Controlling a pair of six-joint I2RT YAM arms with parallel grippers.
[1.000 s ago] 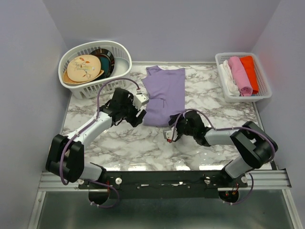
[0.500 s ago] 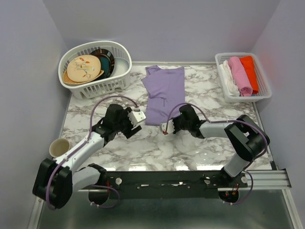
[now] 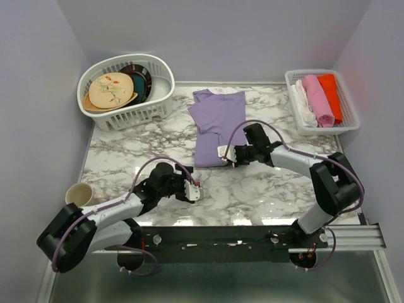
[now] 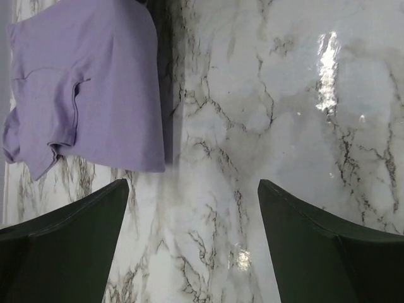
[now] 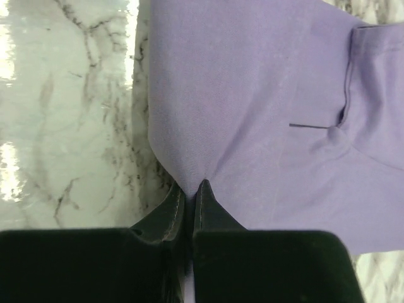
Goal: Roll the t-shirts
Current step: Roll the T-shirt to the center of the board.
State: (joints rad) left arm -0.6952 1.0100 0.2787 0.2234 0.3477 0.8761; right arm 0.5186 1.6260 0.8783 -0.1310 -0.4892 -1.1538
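One arm is holding the garment. From above, the lavender t-shirt (image 3: 219, 123) is lying folded into a long strip on the marble worktop (image 3: 271, 189), running from 12 o'clock down toward 6 o'clock near the middle. The right gripper (image 3: 225, 153) is sitting at the strip's near end, at its 5 o'clock corner. The left gripper (image 3: 195, 191) is hovering over bare marble at about 7 o'clock from that end, apart from the cloth. A white basket (image 3: 136, 117) holding plates is standing at 10 o'clock and a small tray (image 3: 291, 79) of rolled cloths at 2 o'clock, both well apart from the strip.

Seen from the left wrist, the left gripper (image 4: 192, 189) is standing wide open and empty, with only marble between its fingers. The t-shirt (image 4: 88, 95) is lying off toward 11 o'clock.

Seen from the right wrist, the right gripper (image 5: 189, 192) is clenched on the t-shirt (image 5: 265, 107), pinching its edge, where the fabric is puckering at the tips.

No turn of the roll is showing yet, so the step looks like starting it from the near end. A single pinch at one corner is likely to skew the thin cloth. The left gripper should probably be taking the opposite near corner, so both are turning the edge over together toward 12 o'clock, low and taut.
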